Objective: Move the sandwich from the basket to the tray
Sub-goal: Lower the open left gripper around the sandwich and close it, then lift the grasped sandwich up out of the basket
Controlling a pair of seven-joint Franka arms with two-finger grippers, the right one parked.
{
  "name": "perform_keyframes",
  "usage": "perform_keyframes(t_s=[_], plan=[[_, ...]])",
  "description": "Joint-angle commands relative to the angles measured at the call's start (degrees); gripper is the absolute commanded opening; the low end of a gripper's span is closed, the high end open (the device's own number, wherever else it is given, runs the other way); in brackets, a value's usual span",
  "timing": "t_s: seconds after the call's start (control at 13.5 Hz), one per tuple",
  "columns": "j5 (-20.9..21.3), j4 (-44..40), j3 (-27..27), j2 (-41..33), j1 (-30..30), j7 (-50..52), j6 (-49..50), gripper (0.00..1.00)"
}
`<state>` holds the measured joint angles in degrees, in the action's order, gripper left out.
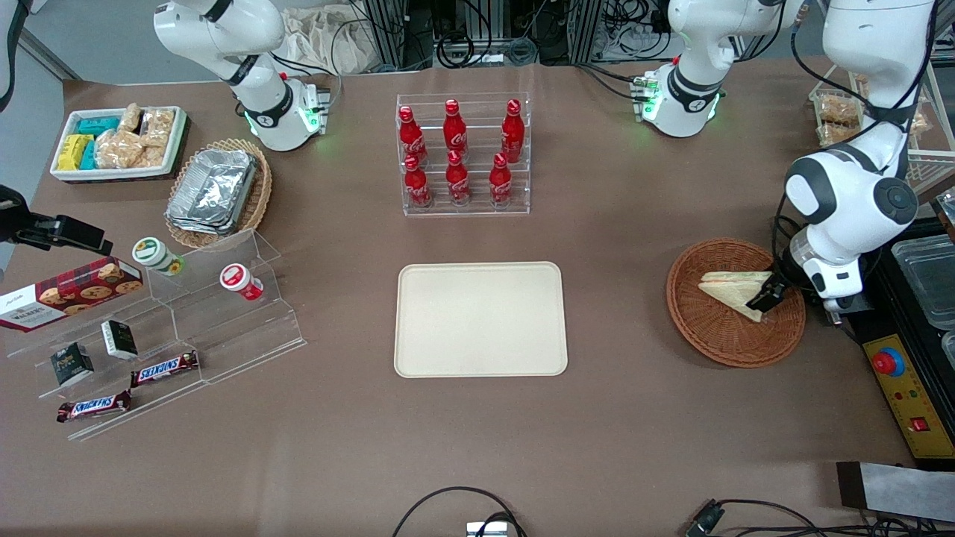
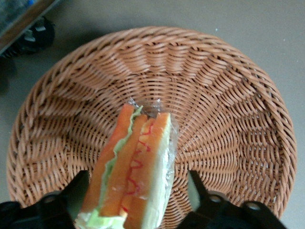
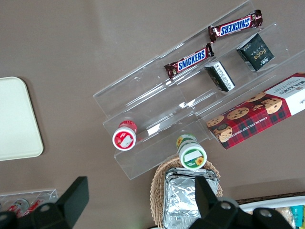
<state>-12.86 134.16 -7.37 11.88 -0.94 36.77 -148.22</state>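
The sandwich (image 1: 735, 287), a clear-wrapped white-bread wedge with orange and green filling (image 2: 138, 162), lies in the round reddish-brown wicker basket (image 1: 716, 347) toward the working arm's end of the table. My left gripper (image 1: 765, 298) is down in the basket, open, with one black finger on each side of the sandwich's wide end (image 2: 136, 188). One finger (image 2: 78, 188) sits close to the sandwich. A small gap shows at the other finger (image 2: 196, 188). The cream-beige tray (image 1: 481, 319) lies flat at the table's middle and carries nothing.
A clear rack of red cola bottles (image 1: 462, 153) stands farther from the front camera than the tray. A yellow control box with a red button (image 1: 899, 388) and clear lidded containers (image 1: 929, 276) lie beside the basket at the table's edge. A clear acrylic snack shelf (image 1: 157, 335) stands toward the parked arm's end.
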Motion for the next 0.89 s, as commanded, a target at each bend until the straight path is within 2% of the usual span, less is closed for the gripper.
perform_keyframes(t_s=[0.0, 0.07, 0.15, 0.22, 0.52, 0.81], plan=[[-0.85, 0.58, -0.1, 0.07, -0.73, 1.03, -1.81, 0.5], [-0.85, 0.49, -0.1, 0.07, -1.0, 1.03, -1.81, 0.35], [-0.85, 0.58, -0.1, 0.07, -1.08, 1.03, -1.73, 0.26], [-0.85, 0.58, -0.1, 0.07, -1.09, 1.03, -1.64, 0.21], [-0.59, 0.14, -0.1, -1.51, -1.09, 0.24, 0.29, 0.21], [2.74, -1.09, -0.1, -5.37, -1.09, -3.35, 6.77, 0.21]])
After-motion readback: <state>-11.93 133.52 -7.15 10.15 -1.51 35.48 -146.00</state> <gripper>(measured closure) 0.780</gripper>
